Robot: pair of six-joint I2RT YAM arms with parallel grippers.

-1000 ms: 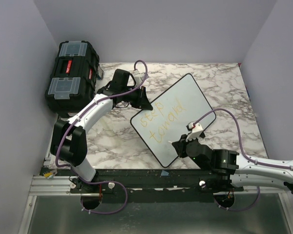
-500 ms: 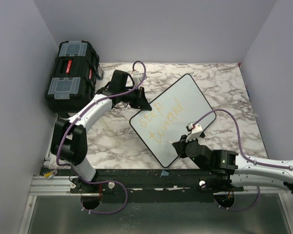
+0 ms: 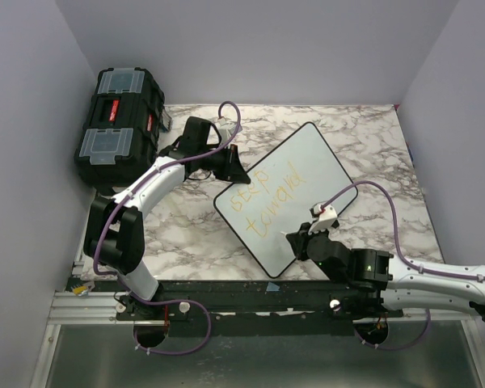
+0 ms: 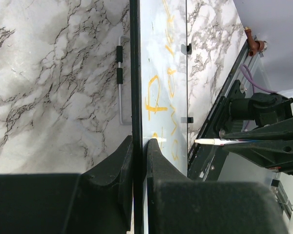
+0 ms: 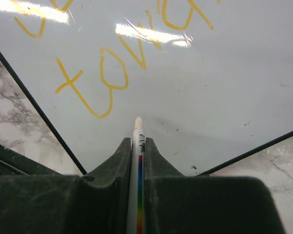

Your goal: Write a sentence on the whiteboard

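Observation:
The whiteboard [image 3: 303,174] is tilted up and turned at an angle over the marble table, with the yellow-orange sentence [image 3: 267,198] in two lines on its left half. My left gripper [image 3: 238,171] is shut on the board's black rim [image 4: 135,73] at its upper left edge, one finger on each side. In the left wrist view the sentence [image 4: 156,95] runs along the white face. My right gripper [image 3: 295,241] is over the board's near corner, shut on a white marker [image 5: 138,141] with a rainbow stripe. The marker's tip points at bare whiteboard [image 5: 224,73] just below the lower line of the sentence [image 5: 102,78]; I cannot tell whether it touches.
A black toolbox [image 3: 117,121] stands at the table's far left corner. Grey walls close in the left, back and right sides. A thin metal bar with black sleeves [image 4: 119,73] lies on the marble beside the board's rim. The black frame rail [image 3: 226,289] runs along the near edge.
The left gripper and the board's written corner have shifted very slightly to the left. The right gripper and marker have stayed almost in place.

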